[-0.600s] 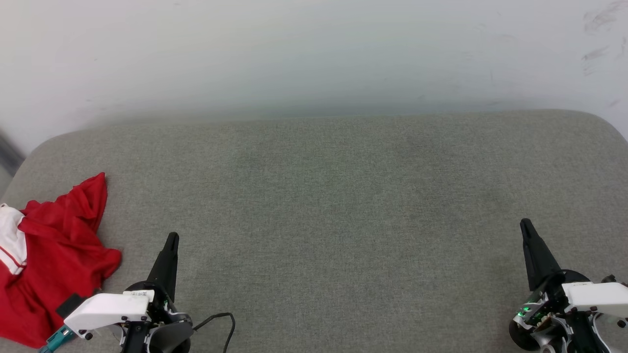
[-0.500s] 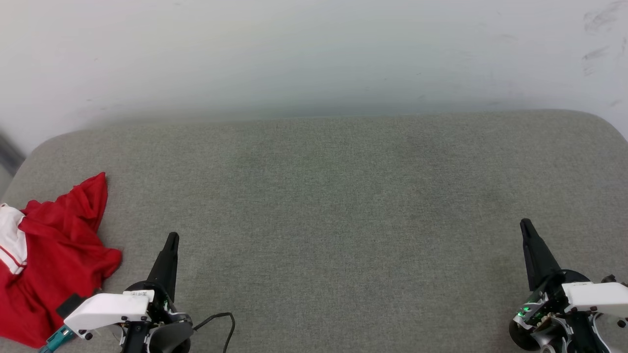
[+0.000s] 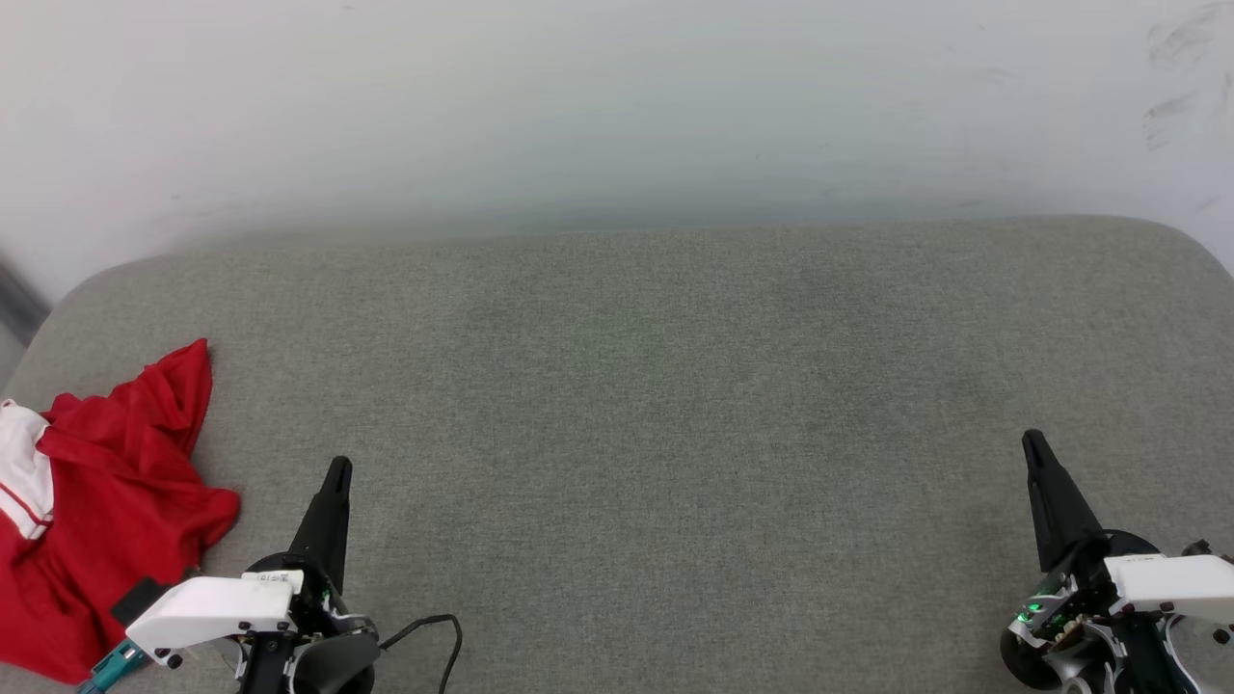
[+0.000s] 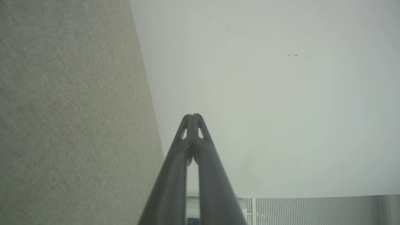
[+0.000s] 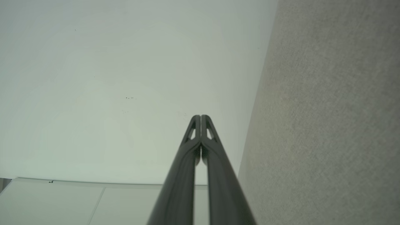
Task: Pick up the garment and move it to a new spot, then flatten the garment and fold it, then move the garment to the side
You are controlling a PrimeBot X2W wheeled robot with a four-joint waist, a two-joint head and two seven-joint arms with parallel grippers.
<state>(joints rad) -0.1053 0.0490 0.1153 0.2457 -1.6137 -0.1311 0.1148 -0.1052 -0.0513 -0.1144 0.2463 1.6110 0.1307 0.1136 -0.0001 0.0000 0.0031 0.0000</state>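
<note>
The garment (image 3: 106,511) is held by neither arm. It lies to the outer, left side of the left gripper (image 3: 338,469), whose two dark fingers are pressed together with nothing between them and point up the head view over bare fabric. The left wrist view shows the same left gripper (image 4: 192,117) with its tips meeting, the grey weave on that view's left and the pale wall on its right. The nearest red fold of the garment sits just beside the gripper's fingers with a strip of grey showing between them. The white wrist housing (image 3: 207,607) crosses in front of the garment's lower edge, and whether it touches the cloth cannot be told. The garment is a crumpled red heap at the far left of the grey upholstered surface (image 3: 636,405), with one peak rising toward the back and a white sleeve (image 3: 24,472) with thin red stripes at the picture's left edge, where the heap is cut off. A black cable (image 3: 439,627) loops out to the right of the left wrist. Far across the surface, at the lower right, the right gripper (image 3: 1033,443) is likewise closed on nothing, well apart from the garment; in its own view the right gripper (image 5: 200,118) has its tips together. Behind the surface rises a white wall (image 3: 578,106).
</note>
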